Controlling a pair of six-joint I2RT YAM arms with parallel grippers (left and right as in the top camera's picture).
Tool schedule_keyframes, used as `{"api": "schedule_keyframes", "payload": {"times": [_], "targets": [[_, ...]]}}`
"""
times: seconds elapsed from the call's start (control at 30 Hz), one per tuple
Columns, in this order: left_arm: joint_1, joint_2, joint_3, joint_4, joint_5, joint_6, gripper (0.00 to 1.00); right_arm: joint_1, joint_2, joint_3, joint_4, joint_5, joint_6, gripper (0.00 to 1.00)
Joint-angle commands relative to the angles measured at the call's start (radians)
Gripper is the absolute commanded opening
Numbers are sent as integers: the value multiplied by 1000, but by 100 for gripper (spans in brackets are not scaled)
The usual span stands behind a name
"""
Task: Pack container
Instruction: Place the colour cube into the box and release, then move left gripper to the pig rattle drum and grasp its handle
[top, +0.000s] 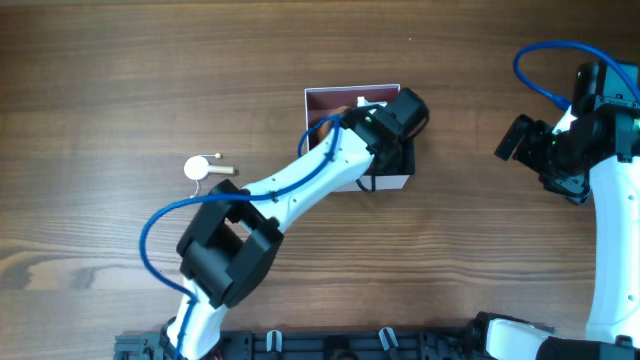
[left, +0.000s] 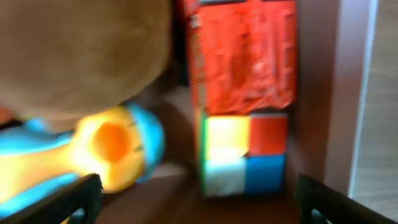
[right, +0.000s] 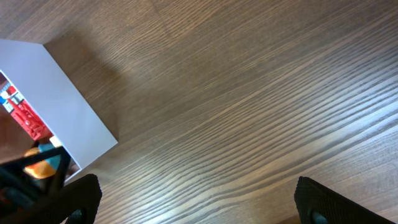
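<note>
1. The container (top: 388, 182) is sitting on the tabletop (top: 100, 80) near the middle of the far side. Its white outer walls and dark pink inside are showing in the overhead view.
2. The left arm (top: 300, 185) is reaching across the tabletop from the near edge, and its wrist is covering most of the container opening.
3. The left fingers (left: 78, 199) are standing wide apart inside the container and are gripping nothing.
4. In the left wrist view, four items are lying in the container:
   - a brown soft item (left: 74, 56) at the upper left;
   - an orange and blue toy (left: 109, 149) just below it;
   - a red toy vehicle beside the container wall;
   - a multicoloured cube (left: 245, 152) touching the lower edge of the red toy vehicle.
5. The right fingers (right: 78, 196) are hanging over bare tabletop, well apart from the container. They are spread wide and are empty.
6. A small white round item with a short stick (top: 203, 167) is lying on the tabletop to the left of the container, outside it.
</note>
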Motion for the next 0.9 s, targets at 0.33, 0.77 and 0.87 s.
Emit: {"api": "schedule_keyframes", "payload": {"times": [0.33, 0.77, 0.87], "targets": [[453, -306, 5, -379, -11, 503, 100, -2, 4, 10, 2, -17, -10, 100], [727, -282, -585, 35, 134, -499, 62, -2, 4, 10, -8, -17, -10, 100], [727, -282, -611, 73, 85, -613, 63, -2, 4, 10, -12, -17, -11, 100]]}}
